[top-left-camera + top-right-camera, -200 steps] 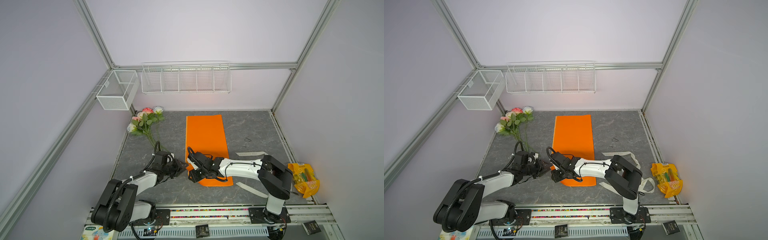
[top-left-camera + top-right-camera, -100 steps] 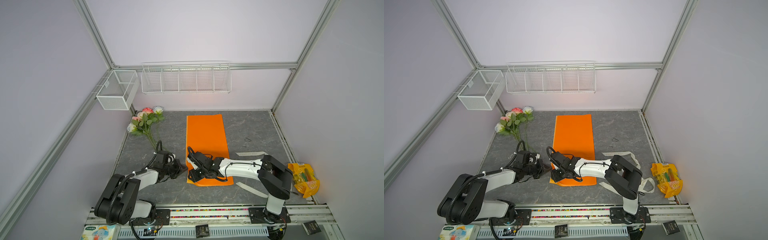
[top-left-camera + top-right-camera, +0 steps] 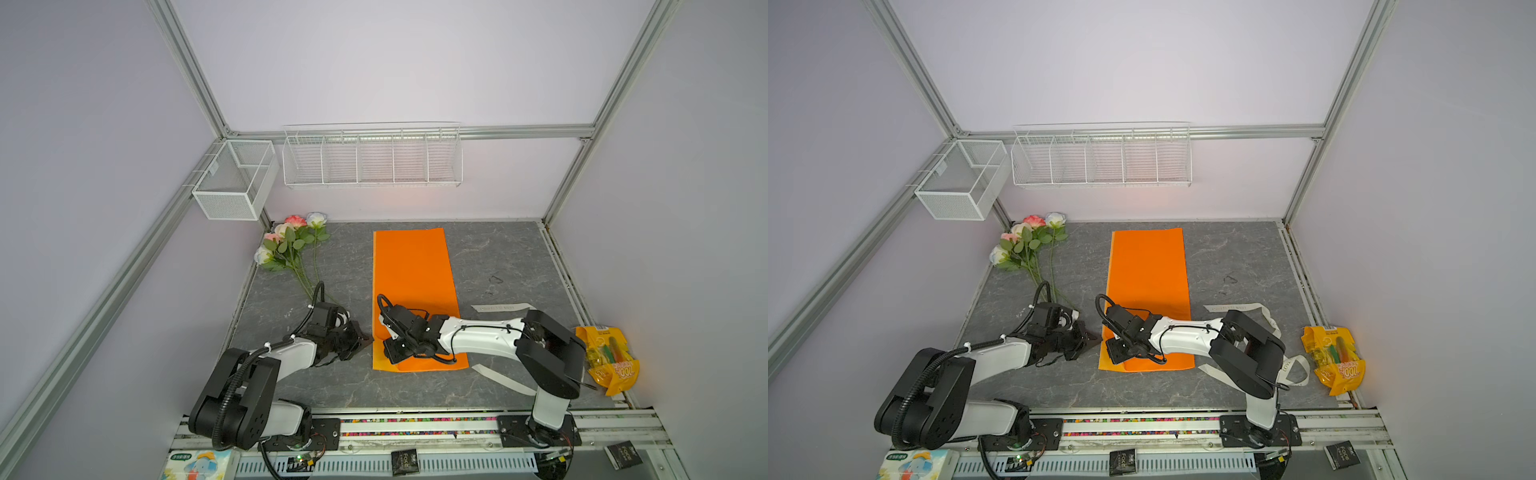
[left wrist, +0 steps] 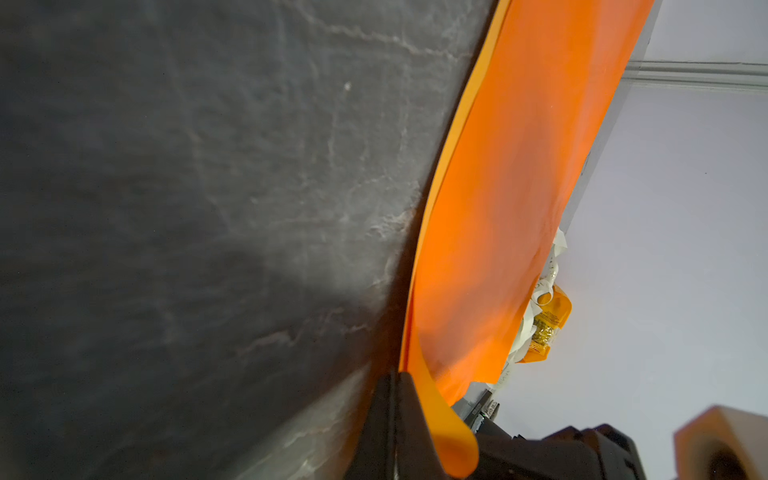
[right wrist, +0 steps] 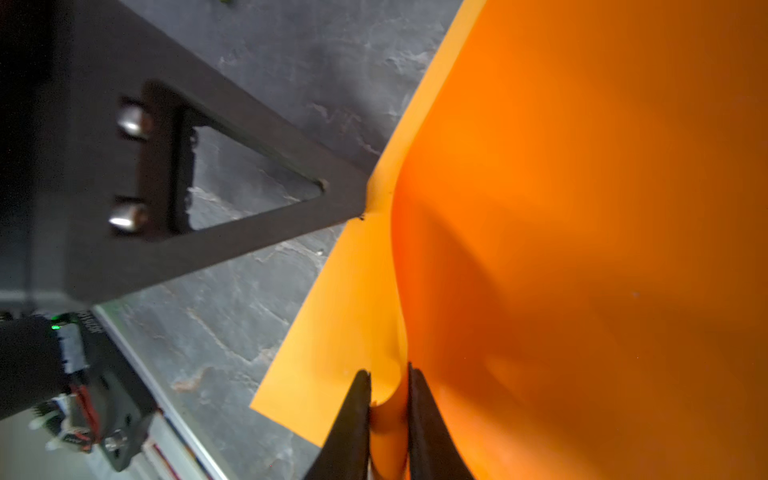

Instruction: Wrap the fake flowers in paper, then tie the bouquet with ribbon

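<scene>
Grey stone-look tabletop [image 3: 498, 257] inside a lilac-walled booth, with a wire shelf [image 3: 372, 160] on the back wall and a mesh basket [image 3: 232, 183] up at the left corner. Down the middle, an orange sheet [image 3: 411, 266]; off to the right, a cream ribbon [image 3: 498, 308] and a yellow snack bag [image 3: 611, 361]. Far left corner for the bouquet [image 3: 291, 245], lying flat, blooms by the wall, stems pointing toward the left arm, clear of both sets of fingertips. Both arms stretched low, meeting at the sheet's near left edge. There, left gripper [image 4: 395, 376] pinched tight on the edge, paper puckering at its tip; just beside it, right gripper [image 5: 388, 374] clamped on a raised fold of the top layer.
</scene>
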